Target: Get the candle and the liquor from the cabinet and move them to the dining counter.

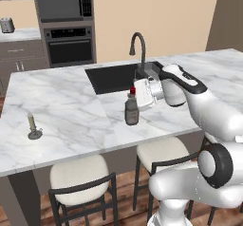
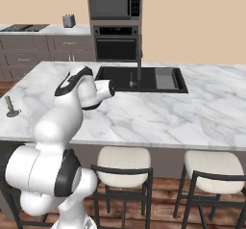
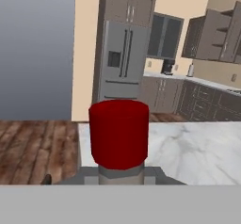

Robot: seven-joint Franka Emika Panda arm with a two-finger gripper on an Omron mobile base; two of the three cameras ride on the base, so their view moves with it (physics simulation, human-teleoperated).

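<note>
candle (image 1: 33,127) upright well left of liquor (image 1: 132,108)

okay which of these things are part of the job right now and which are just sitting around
Job: liquor, held at the neck by the gripper; candle; dining counter.
Just there: sink, tap, stools, oven, microwave, toaster, fridge.
</note>
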